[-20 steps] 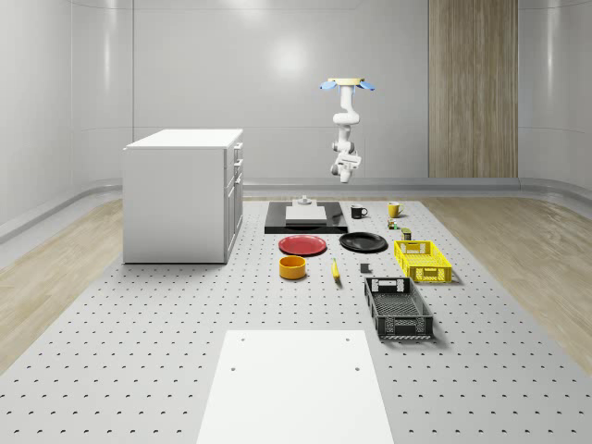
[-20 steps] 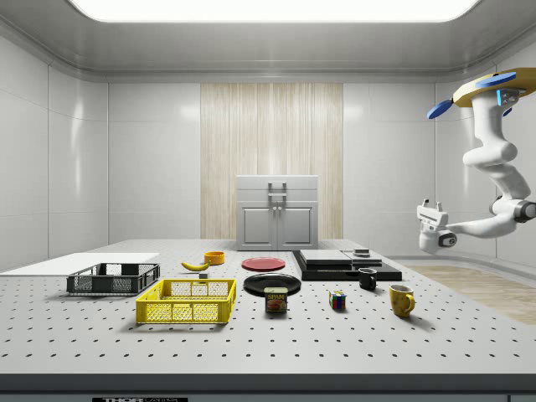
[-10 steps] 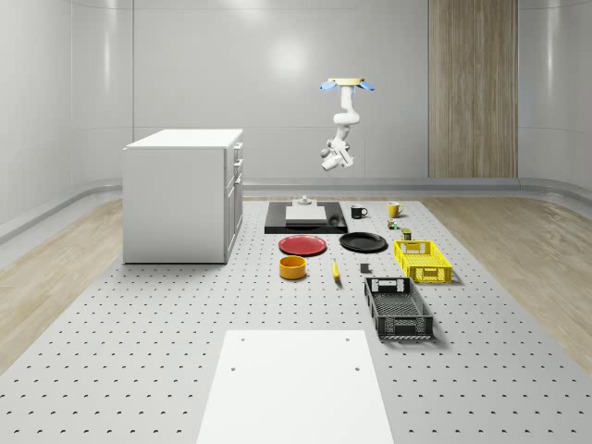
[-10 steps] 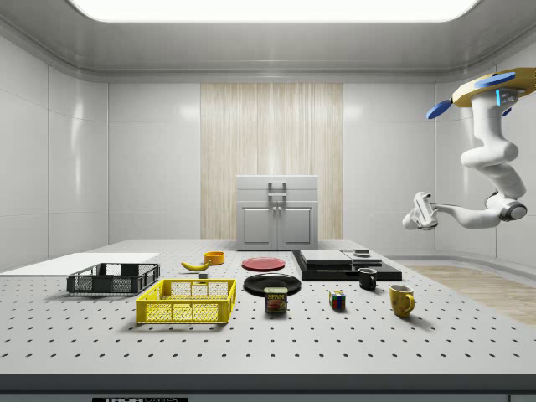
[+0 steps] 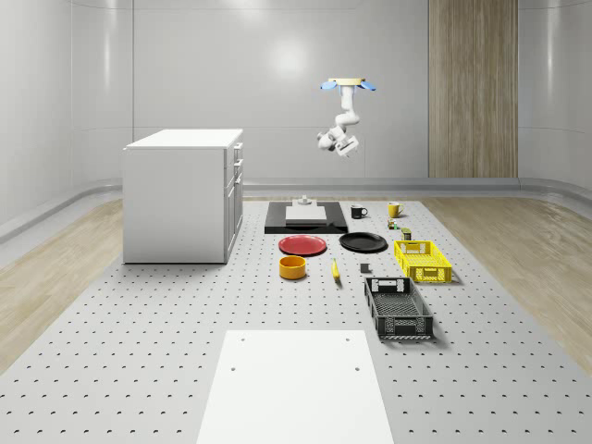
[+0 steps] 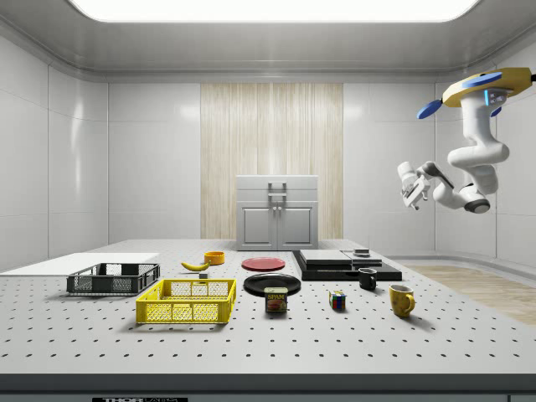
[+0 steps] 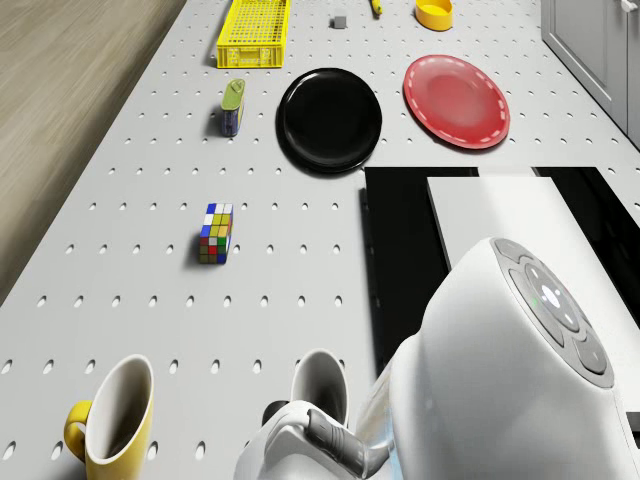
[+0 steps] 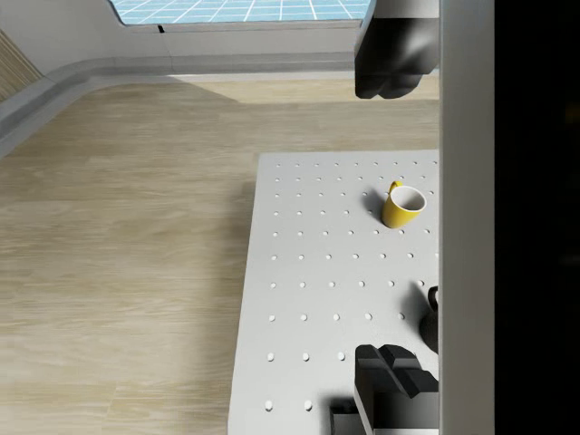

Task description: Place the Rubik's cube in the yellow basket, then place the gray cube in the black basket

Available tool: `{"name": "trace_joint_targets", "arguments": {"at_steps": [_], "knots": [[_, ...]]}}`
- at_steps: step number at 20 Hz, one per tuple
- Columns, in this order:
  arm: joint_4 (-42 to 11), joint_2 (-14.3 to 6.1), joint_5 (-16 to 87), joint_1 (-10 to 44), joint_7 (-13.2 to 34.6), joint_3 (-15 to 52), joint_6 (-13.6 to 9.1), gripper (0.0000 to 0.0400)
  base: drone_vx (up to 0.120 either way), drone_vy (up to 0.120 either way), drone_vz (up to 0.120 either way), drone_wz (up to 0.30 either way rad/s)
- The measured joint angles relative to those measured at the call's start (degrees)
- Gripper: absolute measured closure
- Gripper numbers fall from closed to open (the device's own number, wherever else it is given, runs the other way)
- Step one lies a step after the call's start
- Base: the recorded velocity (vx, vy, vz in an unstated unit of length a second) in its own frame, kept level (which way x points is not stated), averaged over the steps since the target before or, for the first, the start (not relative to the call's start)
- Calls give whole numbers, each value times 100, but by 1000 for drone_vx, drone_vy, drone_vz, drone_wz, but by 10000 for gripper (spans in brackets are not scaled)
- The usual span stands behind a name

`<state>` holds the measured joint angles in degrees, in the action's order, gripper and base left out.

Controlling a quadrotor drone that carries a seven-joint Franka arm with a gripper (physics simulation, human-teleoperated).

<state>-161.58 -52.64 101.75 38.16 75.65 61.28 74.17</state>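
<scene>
Raised since earlier: gripper (image 6: 409, 182) up high, grip state unclear, drone (image 6: 477, 84) hovering past table's far end. Rubik's cube (image 6: 337, 300) far below, untouched; approach step, descend toward it next.

Drone (image 6: 479, 84) hovers high above the table's (image 5: 139, 370) far end, arm folded up beneath it. In the whole-scene view: cabinet (image 5: 183, 194) at left; two baskets (image 5: 423, 260) (image 5: 398, 307) at right, one behind the other. Two plates (image 5: 303, 245) (image 5: 363, 242) lie side by side between.
</scene>
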Motion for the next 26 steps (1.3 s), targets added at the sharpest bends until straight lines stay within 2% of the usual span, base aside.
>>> {"name": "trace_joint_targets", "arguments": {"at_steps": [5,10,13,26], "knots": [[-338,-326,887,1122,752,587,-517,0,120,0,0,0],[-419,-577,1149,1702,1134,867,-719,0,120,0,0,0],[-432,-700,1186,1893,1266,965,-741,0,120,0,0,0],[-421,-1138,1062,2242,1539,1190,-515,0,120,120,0,0]]}}
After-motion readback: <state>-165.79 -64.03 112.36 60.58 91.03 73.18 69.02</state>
